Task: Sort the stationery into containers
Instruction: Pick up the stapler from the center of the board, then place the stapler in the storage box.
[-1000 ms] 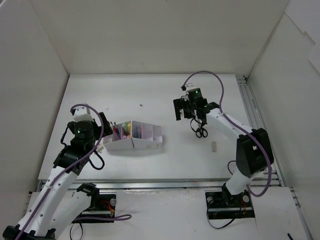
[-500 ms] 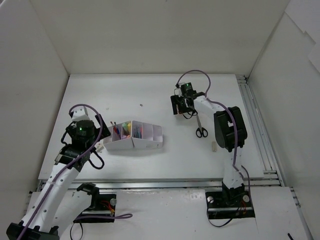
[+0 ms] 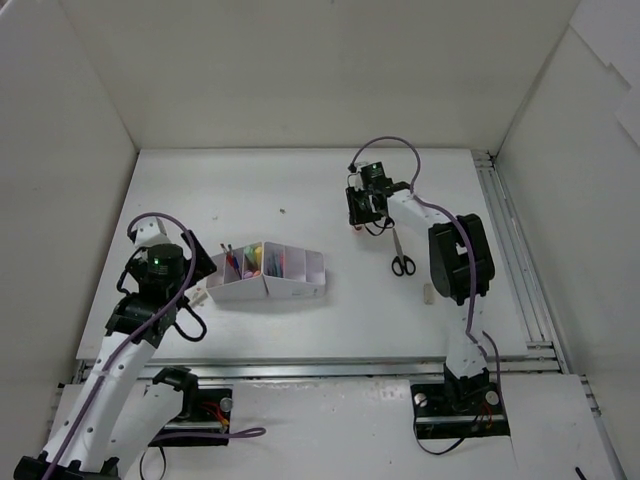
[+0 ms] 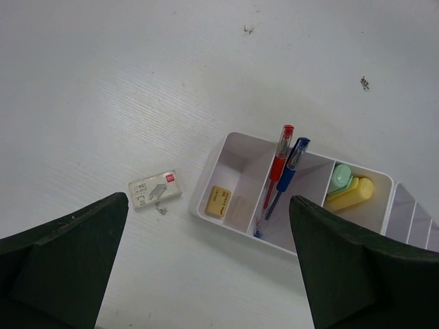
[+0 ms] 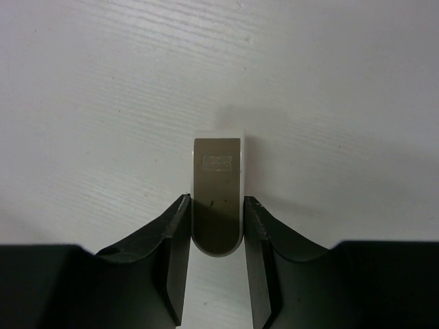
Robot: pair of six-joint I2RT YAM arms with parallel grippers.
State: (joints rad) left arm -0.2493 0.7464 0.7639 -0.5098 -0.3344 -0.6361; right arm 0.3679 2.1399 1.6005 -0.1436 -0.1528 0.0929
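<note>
Your right gripper (image 5: 216, 202) is clamped on the eraser (image 5: 217, 175), fingers pressing its two long sides. Its long axis runs top to bottom in the wrist view. Seen from above, that grasp sits right of centre, and the organizer (image 3: 290, 290) lies well apart, toward the lower left. Your left gripper (image 4: 207, 200) hangs wide open over the organizer's left end, holding nothing.

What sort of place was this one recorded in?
Most likely a lab robot cell, not an office: a white table boxed in by plain white panels, the left arm and right arm bolted at its near edge, and only a white organizer, scissors and a few stationery pieces laid out.
</note>
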